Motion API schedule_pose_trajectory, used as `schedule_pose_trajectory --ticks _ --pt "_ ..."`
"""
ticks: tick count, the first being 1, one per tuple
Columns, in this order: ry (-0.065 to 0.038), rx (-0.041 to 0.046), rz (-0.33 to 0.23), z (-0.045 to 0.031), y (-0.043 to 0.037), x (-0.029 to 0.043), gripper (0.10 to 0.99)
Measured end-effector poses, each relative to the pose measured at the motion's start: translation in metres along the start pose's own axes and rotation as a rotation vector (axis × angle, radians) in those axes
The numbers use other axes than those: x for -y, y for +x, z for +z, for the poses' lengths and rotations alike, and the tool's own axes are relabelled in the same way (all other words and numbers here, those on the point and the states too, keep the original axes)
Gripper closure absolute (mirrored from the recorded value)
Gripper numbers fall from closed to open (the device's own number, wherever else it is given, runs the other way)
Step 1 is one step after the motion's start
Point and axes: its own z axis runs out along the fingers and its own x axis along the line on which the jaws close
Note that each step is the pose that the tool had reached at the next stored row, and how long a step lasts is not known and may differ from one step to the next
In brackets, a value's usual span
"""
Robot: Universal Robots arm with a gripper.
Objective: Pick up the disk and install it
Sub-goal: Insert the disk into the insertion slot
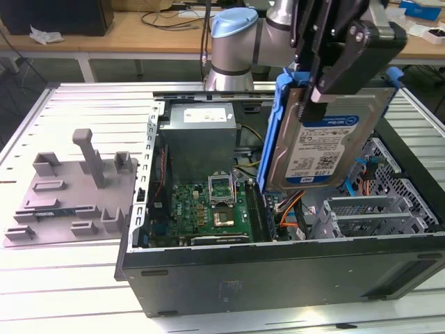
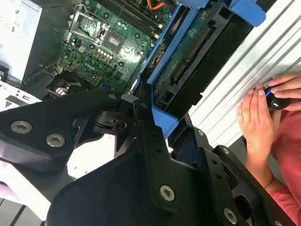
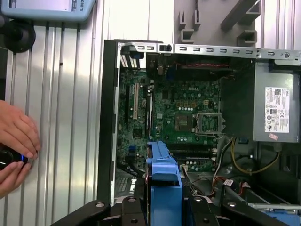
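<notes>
Open case nearest, lying on its side. Disk held upright in the air over the case's drive cage. Gripper jaws clenched on disk's top edge. Behind: motherboard, then power supply. First wrist view: a hand on a knob beside case.

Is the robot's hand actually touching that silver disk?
Touching. In the exterior view the hand clamps the disk at its top edge, holding it above the case.

The disk, silver, blue-bracketed, label showing, hangs nearly upright over the open case
</notes>
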Motion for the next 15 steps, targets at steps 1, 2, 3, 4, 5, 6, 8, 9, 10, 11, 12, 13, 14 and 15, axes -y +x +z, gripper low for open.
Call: schedule_pose_trajectory --ticks 1,2,3,4,5,6,8,9,10,11,12,13,14,15 --pt "0.000 0.0000 0.000 -0.0001 0.0012 0.0036 0.718" --pt "0.000 0.0000 0.000 -0.0002 0.0031 0.0093 0.718" --pt "0.000 -0.0001 0.000 -0.0003 0.0040 0.0118 0.718" --pt "0.001 0.0000 0.000 -0.0004 0.0048 0.0141 0.718" --pt "0.001 0.0000 0.000 -0.0005 0.0062 0.0181 0.718" --pt "0.001 0.0000 0.000 -0.0006 0.0073 0.0215 0.718" --pt "0.001 0.0000 0.000 -0.0008 0.0094 0.0275 0.718" --pt "0.001 0.0000 0.000 -0.0009 0.0102 0.0299 0.718" --pt "0.001 -0.0001 0.000 -0.0011 0.0114 0.0338 0.718" --pt "0.001 0.0000 0.000 -0.0012 0.0122 0.0363 0.718" --pt "0.002 -0.0001 0.000 -0.0013 0.0130 0.0389 0.718" --pt "0.002 0.0000 0.000 -0.0014 0.0143 0.0430 0.718" --pt "0.002 -0.0001 0.000 -0.0015 0.0153 0.0461 0.718" --pt "0.002 -0.0001 0.000 -0.0016 0.0162 0.0489 0.718"
